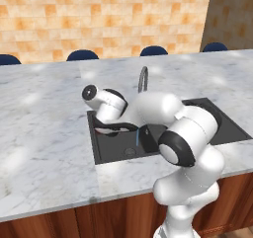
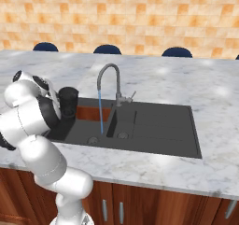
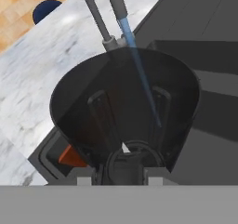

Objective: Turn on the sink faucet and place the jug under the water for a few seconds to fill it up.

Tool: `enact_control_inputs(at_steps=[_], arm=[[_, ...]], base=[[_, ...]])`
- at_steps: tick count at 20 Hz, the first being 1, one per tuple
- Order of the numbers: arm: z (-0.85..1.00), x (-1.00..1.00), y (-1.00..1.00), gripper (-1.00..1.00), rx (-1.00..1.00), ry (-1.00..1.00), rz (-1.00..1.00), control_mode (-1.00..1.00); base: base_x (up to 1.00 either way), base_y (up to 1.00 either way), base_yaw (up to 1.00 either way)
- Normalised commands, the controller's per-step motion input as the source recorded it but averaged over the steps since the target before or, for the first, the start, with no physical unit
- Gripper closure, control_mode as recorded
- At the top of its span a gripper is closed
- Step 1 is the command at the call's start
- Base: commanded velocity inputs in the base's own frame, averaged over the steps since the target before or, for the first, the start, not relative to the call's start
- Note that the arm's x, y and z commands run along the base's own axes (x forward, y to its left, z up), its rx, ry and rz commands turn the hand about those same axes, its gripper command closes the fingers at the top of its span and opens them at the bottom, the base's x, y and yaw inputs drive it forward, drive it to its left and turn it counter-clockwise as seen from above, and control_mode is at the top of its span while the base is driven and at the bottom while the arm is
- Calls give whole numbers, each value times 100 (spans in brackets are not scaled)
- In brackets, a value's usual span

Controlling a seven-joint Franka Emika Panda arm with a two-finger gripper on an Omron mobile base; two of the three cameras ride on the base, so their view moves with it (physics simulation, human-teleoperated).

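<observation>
Right base view gives you the small matte black cylindrical jug (image 2: 68,101) held upright at the left end of the dark sink basin (image 2: 158,126), its long axis vertical, left of and clear of the thin light-blue water stream (image 2: 101,112) falling from the tall grey gooseneck faucet (image 2: 110,81). In the hand view the jug (image 3: 125,107) sits right against the camera with the gripper (image 3: 125,146) outside its translucent body. You cannot tell from these pictures how far the fingers are spread or whether they clamp the jug.
</observation>
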Motion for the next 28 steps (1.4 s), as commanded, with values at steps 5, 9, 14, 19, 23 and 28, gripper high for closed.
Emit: enact_control_inputs(at_steps=[5, 9, 14, 19, 23, 28], arm=[[-4, 40, -1, 100, 0, 0, 0, -100], [-1, 27, -28, 100, 2, 0, 0, -100], [0, 26, -29, 100, 3, 1, 0, -100], [-3, 26, -30, 100, 3, 3, 0, -100], [-3, 24, -33, 100, 4, 3, 0, -100], [-1, 17, -39, 100, 5, 2, 0, -100]], base=[[0, 0, 0], [0, 0, 0], [0, 0, 0], [0, 0, 0], [0, 0, 0], [0, 0, 0]])
